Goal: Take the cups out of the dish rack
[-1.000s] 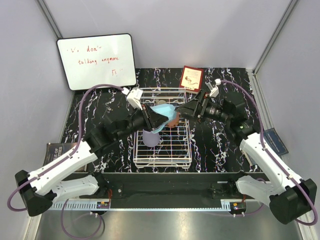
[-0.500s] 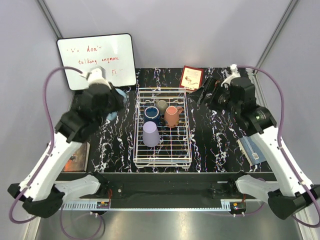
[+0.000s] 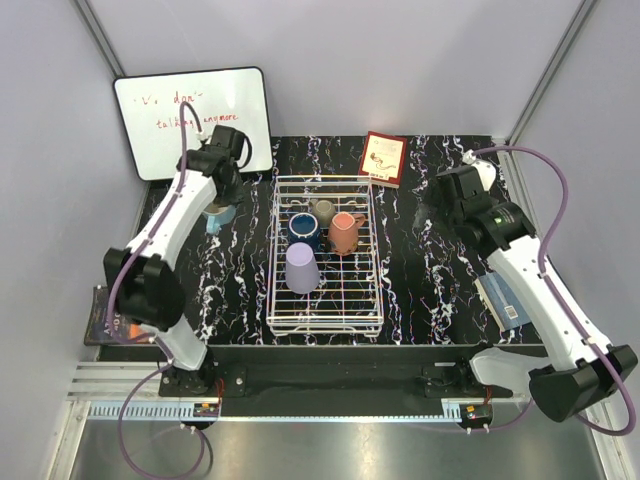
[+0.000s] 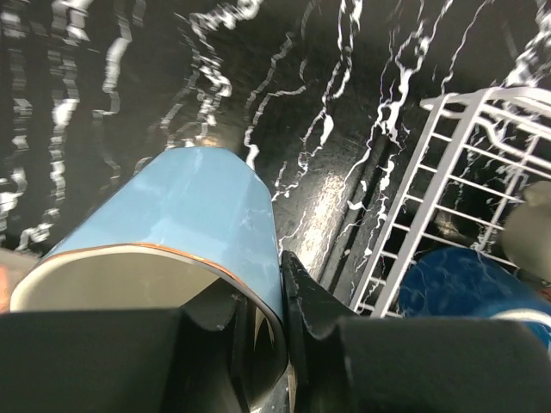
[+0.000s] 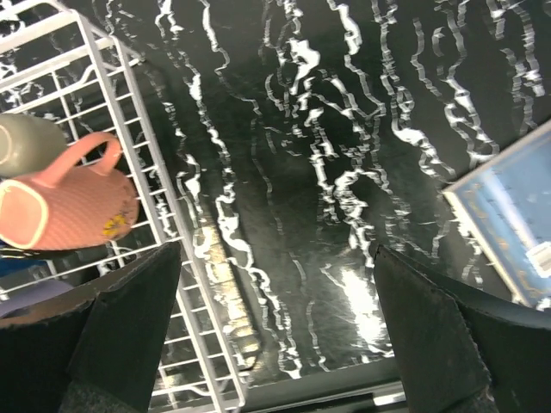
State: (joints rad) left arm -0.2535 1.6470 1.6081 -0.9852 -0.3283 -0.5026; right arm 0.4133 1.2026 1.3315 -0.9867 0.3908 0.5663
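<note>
**Left pincer (image 4: 263,320) is gripping the light blue mug (image 4: 185,206) outside the dish rack (image 3: 272,262); right pincer (image 5: 275,254) is hanging wide open.**
The left pincer is clamping the mug's wall at the rim, with one finger inside and one outside. The mug is sitting over the counter (image 3: 420,270) just left of the rack's far-left corner, and whether it is touching the counter cannot be told. Four cups are standing in the rack: the lavender tumbler (image 3: 302,268) nearest the arms, the dark blue cup (image 3: 305,230) and salmon mug (image 3: 346,232) side by side behind it, and the grey-beige cup (image 3: 322,209) farthest back. The right pincer is hovering over bare counter to the right of the rack, holding nothing.
</note>
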